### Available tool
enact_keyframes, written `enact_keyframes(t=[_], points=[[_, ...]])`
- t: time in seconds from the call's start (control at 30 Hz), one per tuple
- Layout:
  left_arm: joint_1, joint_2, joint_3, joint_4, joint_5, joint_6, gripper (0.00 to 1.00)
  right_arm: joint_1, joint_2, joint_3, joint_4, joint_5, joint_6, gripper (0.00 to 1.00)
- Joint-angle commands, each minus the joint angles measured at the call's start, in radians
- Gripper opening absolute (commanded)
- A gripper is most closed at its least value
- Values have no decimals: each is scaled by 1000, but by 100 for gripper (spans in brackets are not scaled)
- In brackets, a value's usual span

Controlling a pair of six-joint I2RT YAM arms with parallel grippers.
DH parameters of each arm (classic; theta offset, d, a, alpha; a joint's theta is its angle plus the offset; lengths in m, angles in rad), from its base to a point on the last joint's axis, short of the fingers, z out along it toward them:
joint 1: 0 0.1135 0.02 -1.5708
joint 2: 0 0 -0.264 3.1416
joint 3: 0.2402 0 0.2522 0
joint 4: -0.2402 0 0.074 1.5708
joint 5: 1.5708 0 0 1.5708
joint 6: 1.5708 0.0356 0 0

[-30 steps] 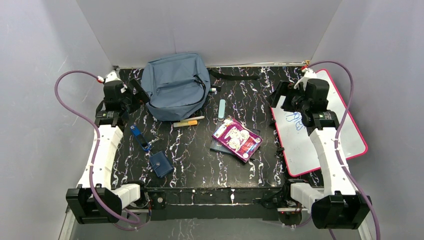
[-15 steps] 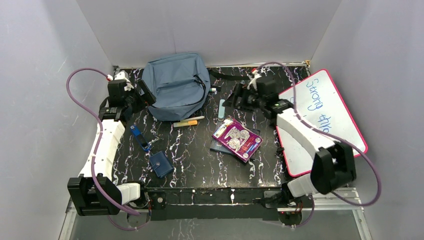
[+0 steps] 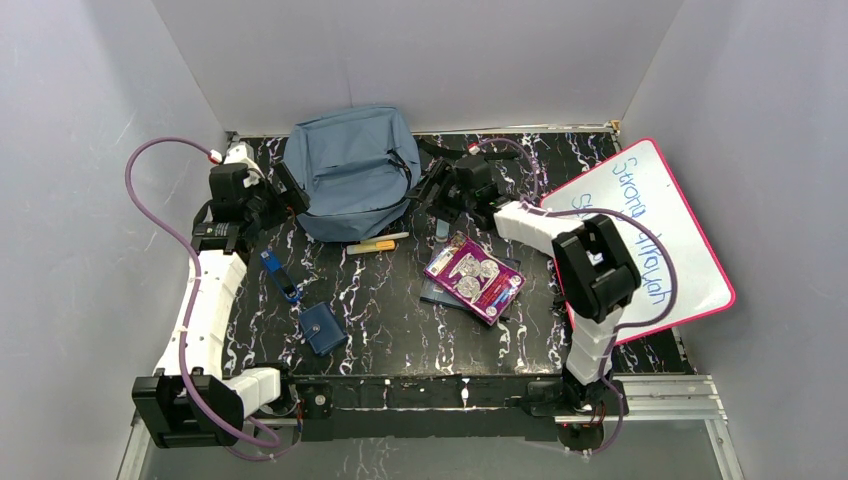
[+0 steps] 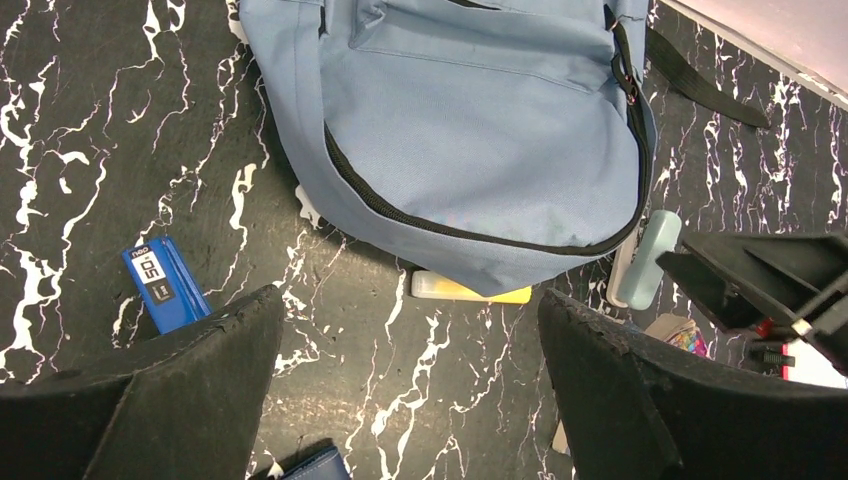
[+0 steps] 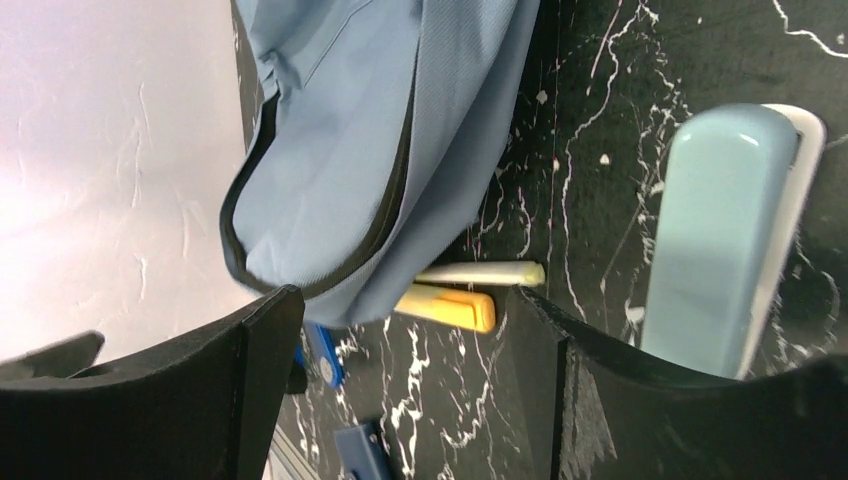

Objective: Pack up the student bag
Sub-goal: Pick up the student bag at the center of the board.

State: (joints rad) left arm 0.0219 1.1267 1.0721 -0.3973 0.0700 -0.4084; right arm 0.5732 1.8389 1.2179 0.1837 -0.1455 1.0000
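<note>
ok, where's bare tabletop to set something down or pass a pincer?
Free: marble between dark-blue pouch and purple packet, down to the near edge. Crowded: near side of the backpack, where yellow highlighter, pale-blue case and right pincer bunch.

Yellow marker [image 4: 470, 290]: just in front of the backpack [image 4: 480, 130], whose top runs off my left wrist view. Blue pouch [image 4: 305, 467] clipped by the bottom edge there. Dark booklet [image 3: 432, 293] mostly under the purple packet [image 3: 474, 277]. Pale blue case [image 5: 715, 230]: lower end behind my right finger [image 5: 690, 420]. Whiteboard [image 3: 700, 285] writing partly behind my right arm [image 3: 600, 265]
</note>
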Motion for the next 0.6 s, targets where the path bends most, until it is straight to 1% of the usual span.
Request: enact_keyframes(t=[0.0, 0.27, 0.37, 0.57], points=[[-3, -29, -1, -18, 3, 12, 95, 18, 78, 116, 88, 53, 102, 82], [-4, -42, 5, -37, 16, 4, 95, 34, 243, 276, 37, 27, 126, 81], [-3, -55, 1, -45, 6, 9, 95, 40, 286, 301, 22, 15, 130, 81], [-3, -59, 1, -57, 2, 9, 94, 44, 354, 372, 19, -38, 97, 63]])
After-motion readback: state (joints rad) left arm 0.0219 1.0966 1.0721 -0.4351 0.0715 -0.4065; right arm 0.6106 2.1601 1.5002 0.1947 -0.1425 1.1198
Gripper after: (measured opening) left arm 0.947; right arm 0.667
